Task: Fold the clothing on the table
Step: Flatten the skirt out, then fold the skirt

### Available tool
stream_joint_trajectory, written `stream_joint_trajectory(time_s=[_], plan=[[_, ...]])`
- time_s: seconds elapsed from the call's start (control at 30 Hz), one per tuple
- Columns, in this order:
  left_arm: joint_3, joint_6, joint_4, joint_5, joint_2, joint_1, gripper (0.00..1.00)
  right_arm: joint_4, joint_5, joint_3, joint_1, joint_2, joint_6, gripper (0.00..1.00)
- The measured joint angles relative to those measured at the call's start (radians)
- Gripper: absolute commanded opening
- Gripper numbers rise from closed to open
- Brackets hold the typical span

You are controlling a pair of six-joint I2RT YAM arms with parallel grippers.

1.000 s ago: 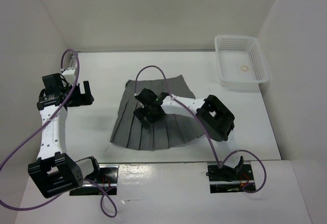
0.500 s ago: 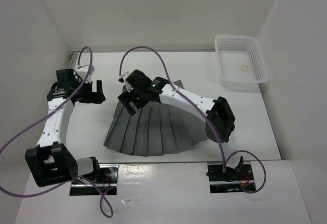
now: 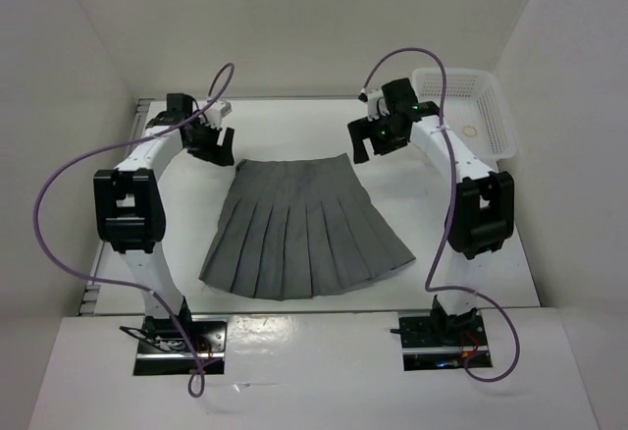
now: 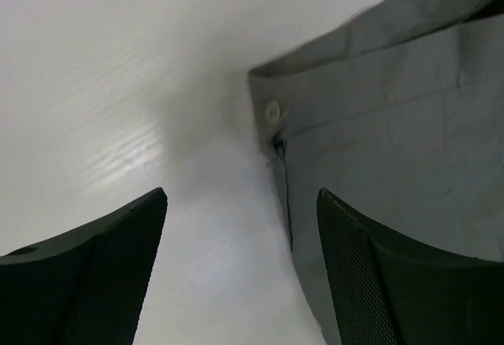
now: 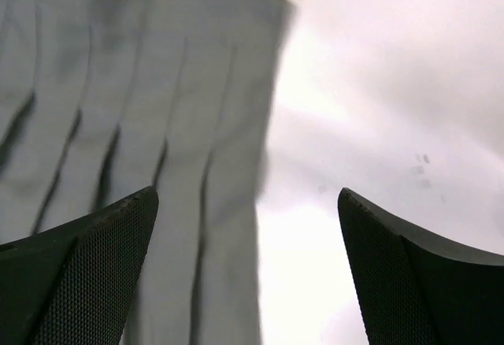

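At the near edge the two arm bases sit bolted side by side, and the table (image 3: 417, 194) spreads white beyond them. The clothing (image 3: 299, 239), a dark grey pleated skirt, lies flat and fanned out on the table, nearer than both pincers and between them. Its wide curved hem faces the bases and its narrow waistband faces away.

The left pincer (image 3: 216, 147) hangs just beyond and to the left of the waistband's left corner, pointing down at it. Its jaws are released and stand apart with nothing between them. From the left wrist, that corner lies ahead of the gap and toward the right-hand finger (image 4: 394, 282). A small pale button (image 4: 272, 112) shows there, with a short dark slit in the fabric just below it. Bare table lies under the other finger (image 4: 102, 274). Whether either finger touches the cloth cannot be told.

The right pincer (image 3: 361, 145) hangs just beyond and to the right of the waistband's right corner, close to it. It is released too, with its jaws wide and holding nothing. Its wrist view is blurred: pleated fabric lies below the left-hand finger (image 5: 79, 274) and into the gap, with the skirt's side edge running down between the fingers. Bare table lies under the right-hand one (image 5: 425, 282).

Farther back and to the right of the right pincer, a white mesh basket (image 3: 461, 158) stands in the table's far right corner. A small ring-like thing (image 3: 470, 133) lies inside it.
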Motion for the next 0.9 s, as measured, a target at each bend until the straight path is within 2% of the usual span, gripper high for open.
stream_joint_trajectory(time_s=[0.07,0.27,0.6,0.73,0.87,0.9], plan=[[0.051,0.009,0.015,0.000,0.062,-0.030,0.83,-0.024,-0.005,-0.036,-0.022,-0.038,-0.021,0.99],[0.152,0.034,0.018,0.000,0.182,-0.093,0.82,-0.034,-0.022,-0.067,0.031,-0.137,-0.060,0.99],[0.174,0.058,0.006,-0.020,0.246,-0.105,0.74,-0.037,-0.024,-0.073,0.031,-0.148,-0.082,0.99],[0.174,0.059,0.000,-0.029,0.251,-0.105,0.69,-0.037,-0.025,-0.073,0.029,-0.148,-0.087,0.99],[0.174,0.060,0.000,-0.028,0.253,-0.105,0.58,-0.037,-0.026,-0.073,0.029,-0.142,-0.087,0.99],[0.174,0.060,0.000,-0.028,0.254,-0.107,0.51,-0.037,-0.026,-0.073,0.029,-0.138,-0.087,0.99]])
